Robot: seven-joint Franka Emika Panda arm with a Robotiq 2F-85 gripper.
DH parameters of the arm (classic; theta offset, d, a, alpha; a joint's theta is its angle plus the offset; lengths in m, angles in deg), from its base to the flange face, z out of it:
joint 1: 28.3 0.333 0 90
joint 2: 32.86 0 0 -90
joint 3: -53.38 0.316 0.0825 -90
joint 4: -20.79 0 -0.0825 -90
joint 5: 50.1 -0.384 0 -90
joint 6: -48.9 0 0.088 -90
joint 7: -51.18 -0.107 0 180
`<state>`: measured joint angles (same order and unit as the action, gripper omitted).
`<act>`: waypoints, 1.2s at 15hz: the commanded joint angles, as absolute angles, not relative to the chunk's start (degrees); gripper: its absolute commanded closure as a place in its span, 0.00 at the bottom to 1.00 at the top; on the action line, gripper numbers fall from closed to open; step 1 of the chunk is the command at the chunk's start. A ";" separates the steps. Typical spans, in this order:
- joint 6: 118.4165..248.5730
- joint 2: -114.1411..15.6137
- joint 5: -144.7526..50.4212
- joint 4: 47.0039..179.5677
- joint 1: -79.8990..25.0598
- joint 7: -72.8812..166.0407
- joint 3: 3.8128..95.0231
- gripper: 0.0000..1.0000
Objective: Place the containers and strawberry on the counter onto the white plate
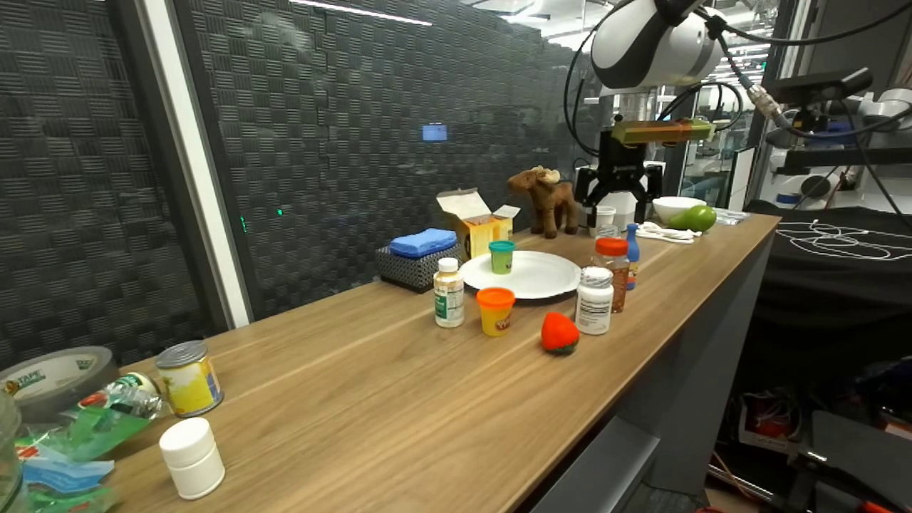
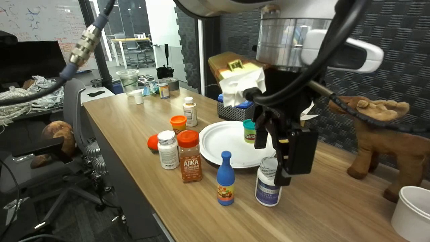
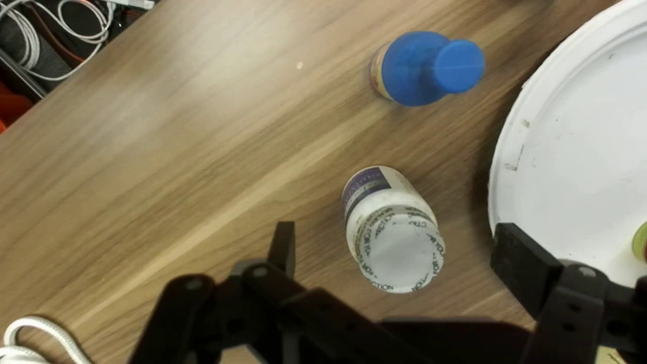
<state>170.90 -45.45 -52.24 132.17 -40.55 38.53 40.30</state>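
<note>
The white plate bears a green tub with a teal lid. My open, empty gripper is above a purple-labelled white bottle, which shows between the spread fingers in the wrist view. The red strawberry lies on the counter. Around the plate stand a yellow tub with an orange lid, a white bottle, a red-lidded spice jar, a blue toy bottle and a green-labelled bottle. In an exterior view the gripper partly hides the purple-labelled bottle.
Behind the plate are a patterned box with a blue cloth, an open yellow carton and a brown plush moose. White paper cups and a white cord lie beyond. A can and white jar stand at the far end.
</note>
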 commanded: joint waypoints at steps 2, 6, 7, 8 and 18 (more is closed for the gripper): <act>170.71 -47.23 -55.16 129.52 -41.10 38.38 40.50 0.34; 170.58 -47.95 -55.03 128.97 -41.17 37.97 40.33 0.65; 170.64 -47.90 -54.81 128.97 -41.13 37.80 40.31 0.72; 171.06 -47.89 -54.07 128.92 -40.99 37.38 40.15 0.80; 171.79 -46.89 -49.54 122.09 -37.55 37.26 42.09 0.81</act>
